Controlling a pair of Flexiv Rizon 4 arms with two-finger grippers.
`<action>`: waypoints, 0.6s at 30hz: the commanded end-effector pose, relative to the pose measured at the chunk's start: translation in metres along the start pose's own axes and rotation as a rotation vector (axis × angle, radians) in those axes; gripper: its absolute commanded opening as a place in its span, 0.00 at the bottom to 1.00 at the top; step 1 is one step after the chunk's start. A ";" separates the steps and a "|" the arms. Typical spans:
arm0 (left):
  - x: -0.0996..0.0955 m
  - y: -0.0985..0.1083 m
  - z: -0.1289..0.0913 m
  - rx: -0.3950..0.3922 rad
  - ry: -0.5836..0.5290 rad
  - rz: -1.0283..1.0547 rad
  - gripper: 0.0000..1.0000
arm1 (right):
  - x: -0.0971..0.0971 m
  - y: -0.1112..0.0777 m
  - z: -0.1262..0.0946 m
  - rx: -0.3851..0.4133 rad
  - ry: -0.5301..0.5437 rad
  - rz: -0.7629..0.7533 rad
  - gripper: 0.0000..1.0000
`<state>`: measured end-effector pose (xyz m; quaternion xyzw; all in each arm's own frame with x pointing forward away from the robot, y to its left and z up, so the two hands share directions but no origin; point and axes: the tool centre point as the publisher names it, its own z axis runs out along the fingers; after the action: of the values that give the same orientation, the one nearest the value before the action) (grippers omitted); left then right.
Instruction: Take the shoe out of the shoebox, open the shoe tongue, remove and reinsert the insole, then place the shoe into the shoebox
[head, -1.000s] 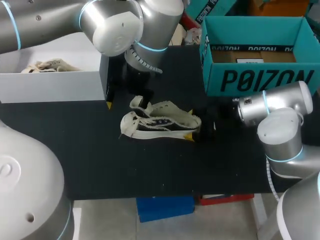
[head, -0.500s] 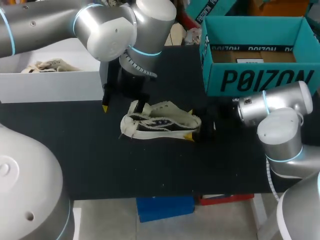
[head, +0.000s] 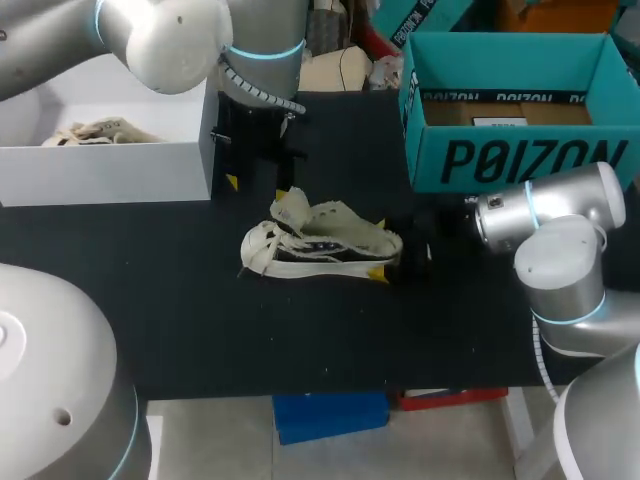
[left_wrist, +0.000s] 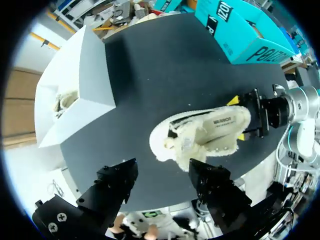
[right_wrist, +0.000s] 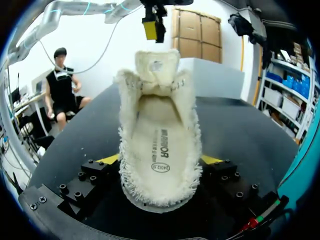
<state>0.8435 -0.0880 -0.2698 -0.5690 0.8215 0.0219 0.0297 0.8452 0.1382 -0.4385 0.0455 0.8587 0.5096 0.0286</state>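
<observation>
A cream fuzzy shoe (head: 320, 242) sits upright in the middle of the black table (head: 200, 320), its tongue (head: 293, 207) raised at the left end. My right gripper (head: 382, 250) is shut on the shoe's heel. In the right wrist view the shoe (right_wrist: 160, 145) sits between both yellow-tipped fingers (right_wrist: 107, 159), its opening facing the camera and the insole showing. My left gripper (head: 257, 187) hangs open just above and behind the tongue. In the left wrist view the shoe (left_wrist: 205, 135) lies ahead of that gripper (left_wrist: 162, 172), with nothing between its fingers. The teal shoebox (head: 510, 160) stands at the far right.
A white open box (head: 110, 172) stands at the far left with a cream item (head: 95, 130) inside it. The left arm's elbow (head: 170, 40) hangs over that box. The right arm's wrist (head: 545, 215) lies in front of the teal shoebox.
My left gripper has risen from beside the shoe's tongue, and its fingers have come closer together. The tongue has shifted slightly right. The right arm has kept still.
</observation>
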 end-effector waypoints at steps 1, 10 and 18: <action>0.014 0.005 -0.009 -0.079 0.232 0.777 0.00 | 0.000 -0.002 0.003 0.001 -0.001 0.001 0.00; 0.051 0.006 -0.004 -0.153 0.306 1.334 0.00 | 0.000 -0.002 0.003 0.001 -0.001 0.001 0.00; 0.051 0.006 -0.004 -0.159 0.315 1.378 0.00 | 0.000 -0.002 0.003 0.001 -0.001 0.001 0.00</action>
<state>0.8126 -0.1322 -0.2684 -0.3010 0.9520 0.0061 -0.0559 0.8452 0.1383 -0.4385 0.0455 0.8587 0.5097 0.0286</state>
